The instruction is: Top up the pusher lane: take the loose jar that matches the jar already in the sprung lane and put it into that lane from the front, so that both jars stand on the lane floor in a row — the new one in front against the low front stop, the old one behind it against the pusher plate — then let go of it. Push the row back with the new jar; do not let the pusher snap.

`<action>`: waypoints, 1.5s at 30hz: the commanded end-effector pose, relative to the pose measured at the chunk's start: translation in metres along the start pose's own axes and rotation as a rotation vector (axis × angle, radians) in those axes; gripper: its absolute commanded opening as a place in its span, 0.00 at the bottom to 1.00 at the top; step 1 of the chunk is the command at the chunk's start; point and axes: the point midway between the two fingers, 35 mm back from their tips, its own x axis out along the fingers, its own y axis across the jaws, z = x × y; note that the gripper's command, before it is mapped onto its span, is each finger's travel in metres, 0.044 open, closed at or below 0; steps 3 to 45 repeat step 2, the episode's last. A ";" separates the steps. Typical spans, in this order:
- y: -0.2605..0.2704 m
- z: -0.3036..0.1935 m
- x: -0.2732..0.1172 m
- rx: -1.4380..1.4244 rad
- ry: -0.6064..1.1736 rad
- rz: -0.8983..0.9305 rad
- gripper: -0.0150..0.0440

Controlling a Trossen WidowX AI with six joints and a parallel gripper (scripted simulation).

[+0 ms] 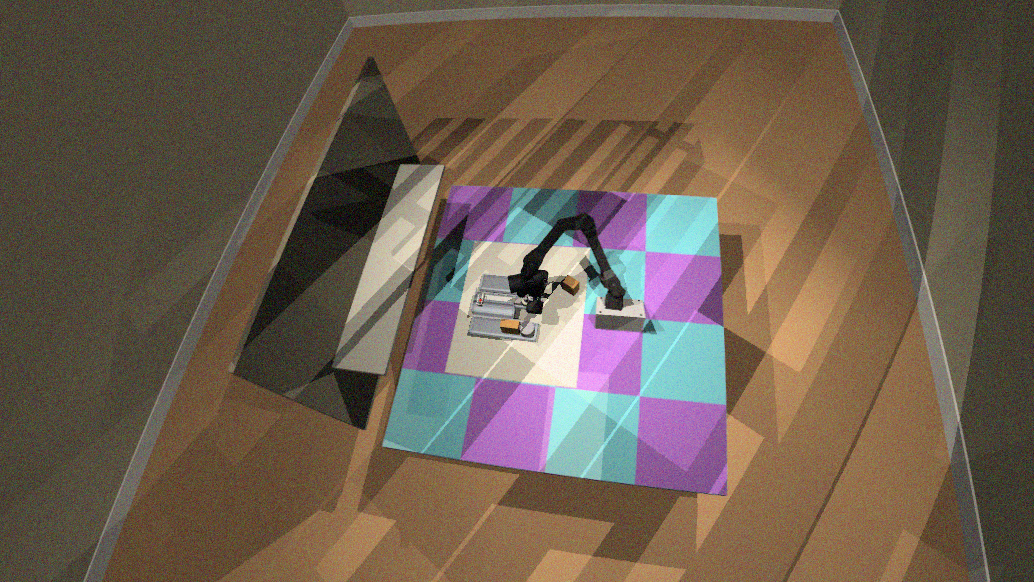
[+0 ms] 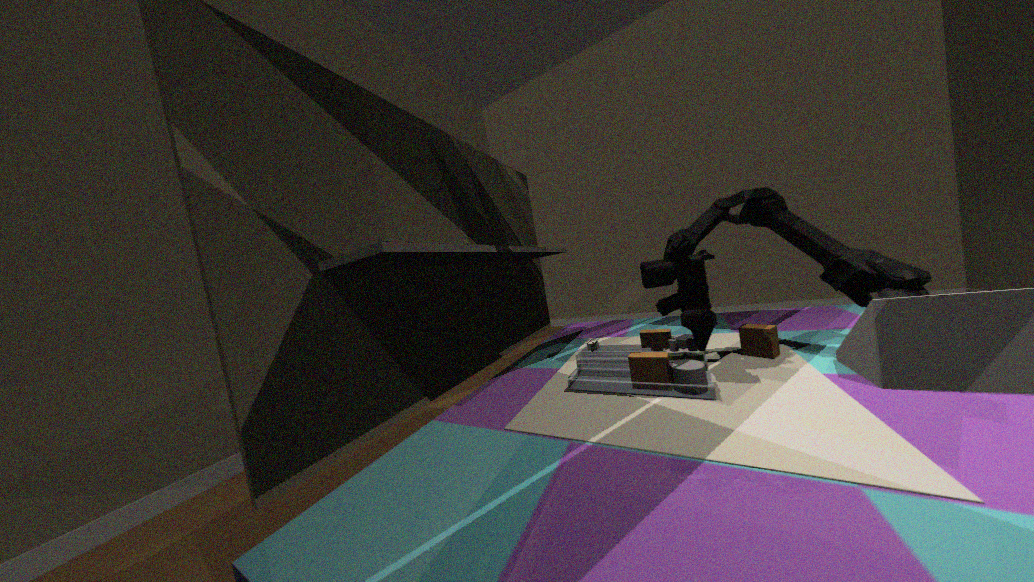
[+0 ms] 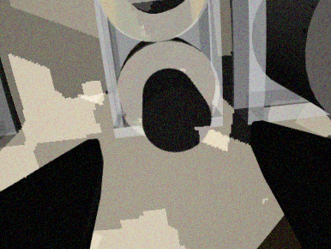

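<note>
The new jar [image 3: 130, 81], a pale round one with a dark rounded top, stands upright at the front of the sprung lane [image 3: 112, 92], just behind the low front stop [image 3: 126, 132] in the wrist view. A second pale jar [image 3: 171, 28] stands right behind it in the same lane, seeming to touch it. My gripper [image 3: 177, 142] [image 1: 534, 309] [image 2: 701, 348] is open, its fingers spread on both sides and clear of the new jar. The pusher plate is hidden in the wrist view and too small to tell in the top and exterior views.
Beside the sprung lane, a lane holds a grey jar [image 1: 527, 330] [image 2: 688, 377] and an orange box [image 1: 510, 325] [image 2: 649, 370]. Another orange box [image 2: 655, 336] shows behind. A loose orange box [image 1: 570, 284] [image 2: 759, 341] stands near the arm.
</note>
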 end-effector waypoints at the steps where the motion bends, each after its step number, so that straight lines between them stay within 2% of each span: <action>1: 0.002 -0.017 -0.001 -0.003 0.002 0.005 0.74; 45: 0.002 -0.020 -0.001 -0.003 0.002 0.005 0.74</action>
